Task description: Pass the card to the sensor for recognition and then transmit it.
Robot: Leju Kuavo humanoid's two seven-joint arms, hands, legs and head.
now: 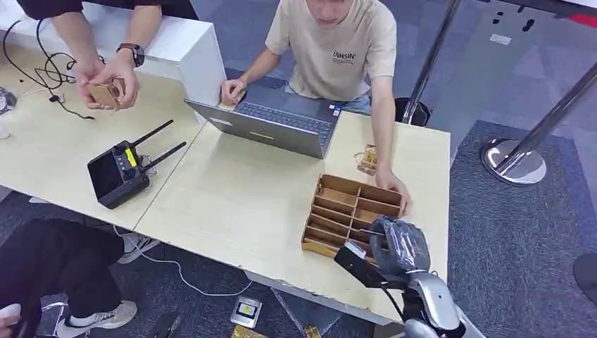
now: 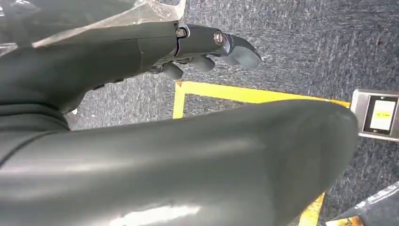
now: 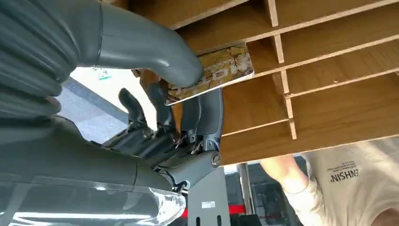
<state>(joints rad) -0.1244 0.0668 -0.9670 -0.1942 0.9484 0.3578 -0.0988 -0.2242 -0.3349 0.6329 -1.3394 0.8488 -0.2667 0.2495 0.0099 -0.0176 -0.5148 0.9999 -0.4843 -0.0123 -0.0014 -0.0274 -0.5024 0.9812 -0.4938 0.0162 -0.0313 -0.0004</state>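
Three people are seen at the table (image 1: 232, 204) in the head view; one rests a hand (image 1: 391, 187) on the far edge of the wooden slotted rack (image 1: 352, 211), and a laptop (image 1: 271, 125) stands beyond the rack. The right hand (image 1: 394, 246) is lowered over the rack's near corner.

In the left wrist view, the left hand (image 2: 197, 52) is seen hanging over carpet, fingers held open with nothing in them; a small device with a lit screen (image 2: 376, 114) lies on the floor near it.

In the right wrist view, the card (image 3: 216, 70) is pinched between thumb and fingers at one end, its free end against a rack divider. The card could be snagged on a divider when lifted, and twisted out of so shallow a pinch.
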